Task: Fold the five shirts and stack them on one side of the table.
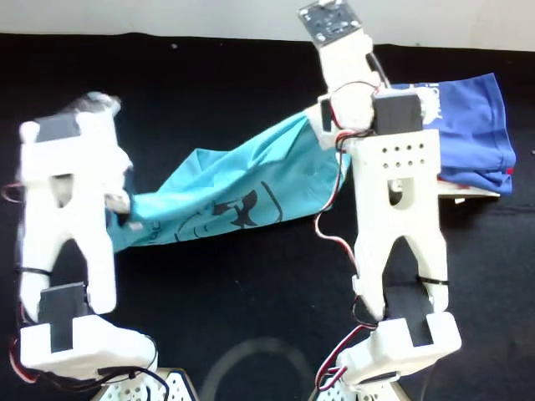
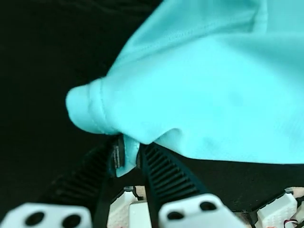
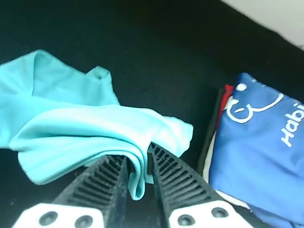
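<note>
Closest to the lens, the left gripper (image 2: 128, 153) is clamped narrow on a hemmed corner of the teal shirt (image 2: 213, 95), with a tuck of cloth caught between its ribbed fingers (image 2: 161, 175). The right gripper (image 3: 137, 160) is likewise closed tight on a bunched fold at the shirt's other end. From above, the teal shirt (image 1: 234, 192) runs as a sagging band from centre left of the frame up to upper centre, strung between the two arms over the black table (image 1: 209, 83). A printed design faces up at its middle. Holding it by two far-apart ends likely serves to pull out the slack, so the cloth can be laid flat or doubled over cleanly; it looks crumpled, not yet folded. At the upper right of the frame lies a blue shirt (image 1: 468, 134), folded, with red and white edges showing beneath it in the right wrist view (image 3: 256, 156). That suggests a stack already begun on that side. The right gripper sits just beside this stack, which probably puts the teal shirt near where it must end up.
</note>
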Motion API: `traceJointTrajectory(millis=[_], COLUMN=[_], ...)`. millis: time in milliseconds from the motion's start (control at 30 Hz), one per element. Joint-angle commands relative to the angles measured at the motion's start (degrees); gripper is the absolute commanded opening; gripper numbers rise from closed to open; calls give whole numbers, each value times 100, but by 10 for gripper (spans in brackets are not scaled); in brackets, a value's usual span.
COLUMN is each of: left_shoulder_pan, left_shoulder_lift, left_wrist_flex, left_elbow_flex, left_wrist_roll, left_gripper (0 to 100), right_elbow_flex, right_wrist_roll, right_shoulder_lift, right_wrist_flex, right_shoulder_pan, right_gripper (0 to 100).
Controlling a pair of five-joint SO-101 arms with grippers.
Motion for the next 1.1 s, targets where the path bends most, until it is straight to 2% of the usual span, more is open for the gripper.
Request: traceJointTrajectory(millis=[0,367,767,1067], left_shoulder_pan=[-215,-734,-734,-725], left_shoulder_lift=[-75,-497,-2167,-2360], left_wrist_flex=[466,598,589,536], left_elbow_flex=[-1349,-3424,-3468,-3486], left_wrist_roll=[-158,-158,-158,-158], left_gripper=[10,10,10,10], right_elbow_flex=[-673,-2440,-4514,-4716], right_wrist_roll=[0,26,53,378], right_shoulder_lift=[-312,-312,-321,-321], right_wrist_flex=[-321,-347,171,136], right_shoulder_pan=[119,409,620,725], right_gripper=[6,6,6,6])
